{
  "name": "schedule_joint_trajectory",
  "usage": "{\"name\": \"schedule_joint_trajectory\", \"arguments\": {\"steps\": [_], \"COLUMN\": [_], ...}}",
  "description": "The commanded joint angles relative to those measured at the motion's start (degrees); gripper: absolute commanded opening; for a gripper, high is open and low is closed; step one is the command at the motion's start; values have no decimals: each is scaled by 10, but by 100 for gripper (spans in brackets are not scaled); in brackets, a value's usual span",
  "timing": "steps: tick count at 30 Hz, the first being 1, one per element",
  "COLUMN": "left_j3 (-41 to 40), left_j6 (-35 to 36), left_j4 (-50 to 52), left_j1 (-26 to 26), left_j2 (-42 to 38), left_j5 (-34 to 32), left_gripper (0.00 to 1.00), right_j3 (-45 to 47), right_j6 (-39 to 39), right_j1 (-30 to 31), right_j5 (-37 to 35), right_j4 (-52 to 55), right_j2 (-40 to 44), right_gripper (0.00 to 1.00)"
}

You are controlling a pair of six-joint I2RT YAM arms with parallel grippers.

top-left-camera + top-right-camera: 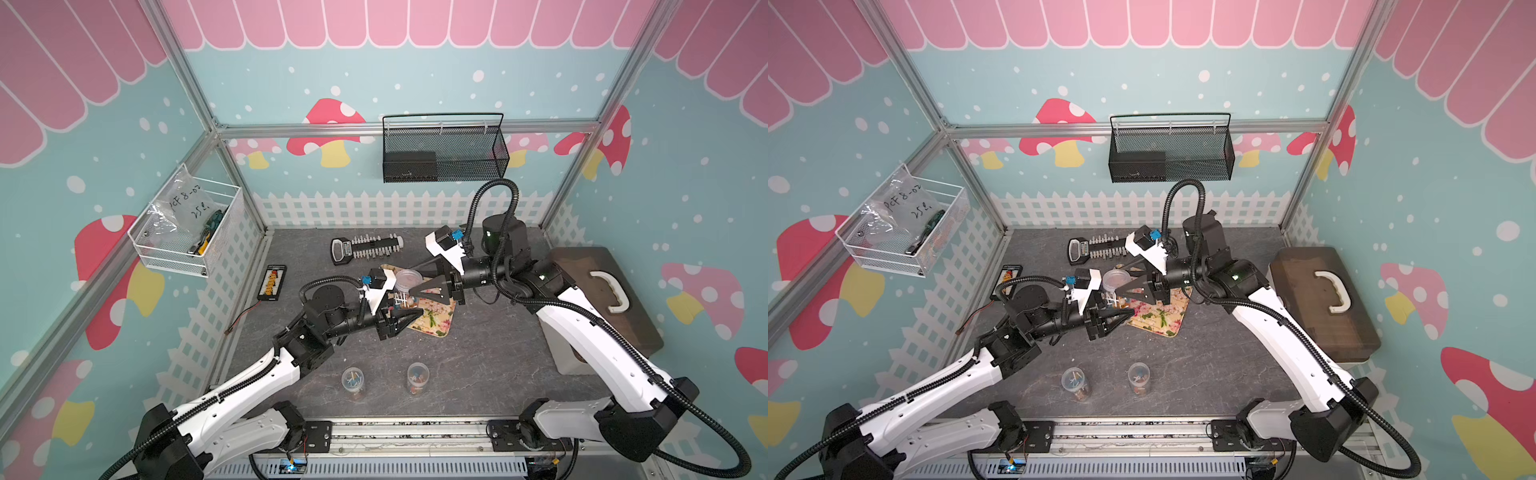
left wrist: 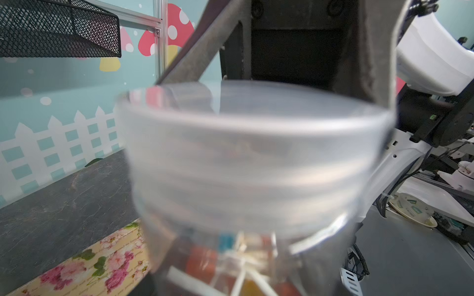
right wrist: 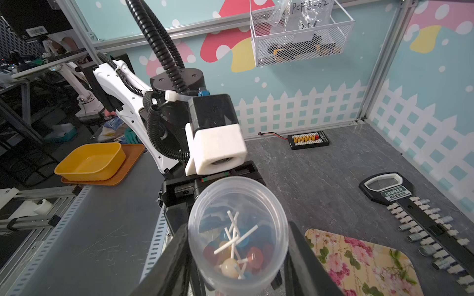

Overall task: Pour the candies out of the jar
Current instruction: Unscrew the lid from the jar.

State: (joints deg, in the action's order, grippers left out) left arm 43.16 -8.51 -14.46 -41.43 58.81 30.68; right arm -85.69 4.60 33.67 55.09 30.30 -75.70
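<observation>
While both grippers clamp it, the jar [image 1: 408,280] hangs upright above mid-desk.
The left gripper [image 1: 409,316] pinches its base and the right gripper [image 3: 237,225], half spread, flanks its rim. Its mouth points up, long axis vertical, candies [image 3: 236,251] at the bottom. A floral mat [image 1: 436,320] lies beneath, two smaller jars [image 1: 352,381] near the front edge, a socket rack [image 1: 368,248] by the back edge.

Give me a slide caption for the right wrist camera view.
Right gripper clasps a clear jar of lollipops, with a floral tray and GREENER socket holder on the grey table.
</observation>
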Motion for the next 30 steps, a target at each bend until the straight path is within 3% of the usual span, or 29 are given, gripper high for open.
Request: {"name": "schedule_joint_trajectory", "arguments": {"steps": [1, 4, 9, 18, 26, 30], "left_j3": [9, 11, 2, 0, 0, 0], "left_j6": [-21, -18, -25, -19, -15, -19], "left_j4": [12, 15, -2, -1, 3, -1], "left_j1": [2, 2, 2, 2, 2, 2], "left_j2": [5, 2, -4, -4, -1, 2], "left_j5": [6, 0, -22, -33, -34, -32], "left_gripper": [39, 39, 39, 39, 39, 39], "right_j3": [-26, -24, 6, 50, 67, 64], "right_j6": [54, 34, -58, -221, -262, -256], "right_j1": [-1, 0, 0, 14, 63, 82], "right_j5": [48, 34, -29, -182, -275, -285], "right_j4": [-15, -19, -66, -85, -73, -67], "right_j2": [4, 12, 45, 94, 97, 87], "right_gripper": [48, 66, 74, 73, 69, 68]}}
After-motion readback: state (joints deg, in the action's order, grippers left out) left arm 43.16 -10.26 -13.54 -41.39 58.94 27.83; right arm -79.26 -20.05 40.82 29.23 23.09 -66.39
